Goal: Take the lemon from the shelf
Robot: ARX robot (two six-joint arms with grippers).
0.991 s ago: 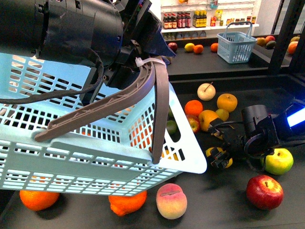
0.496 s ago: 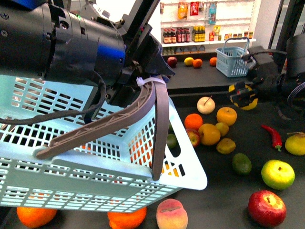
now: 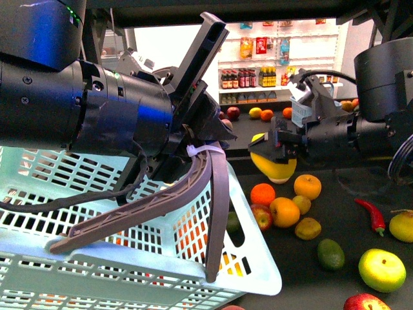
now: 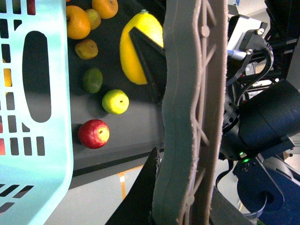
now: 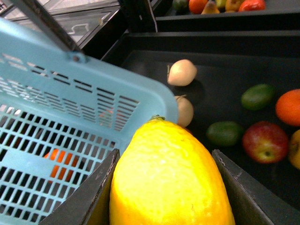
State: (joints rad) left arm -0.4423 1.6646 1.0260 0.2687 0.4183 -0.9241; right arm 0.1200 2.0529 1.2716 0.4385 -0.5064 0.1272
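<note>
The lemon (image 3: 276,166) is bright yellow and oval, and it hangs in the air above the shelf's black tray deck (image 3: 352,223). My right gripper (image 3: 273,150) is shut on it, one dark finger on each side, just right of the light blue basket (image 3: 129,258). In the right wrist view the lemon (image 5: 164,154) fills the space between the jaws of the right gripper (image 5: 169,197), with the basket rim (image 5: 70,89) right beside it. My left gripper (image 3: 193,139) is shut on the basket's grey handle (image 3: 200,171). The left wrist view shows that handle (image 4: 192,117) and the lemon (image 4: 131,51) beyond it.
Loose fruit lies on the deck: oranges (image 3: 284,211), a green fruit (image 3: 330,254), a yellow-green apple (image 3: 382,270), a red chilli (image 3: 373,215) and a red apple (image 4: 93,133). Store shelves with bottles (image 3: 248,79) stand behind. Oranges show through the basket's slots.
My right gripper took the lemon off the deck, lifted it and carried it left to the basket's edge. The basket and its handle now sit lower in the view.
</note>
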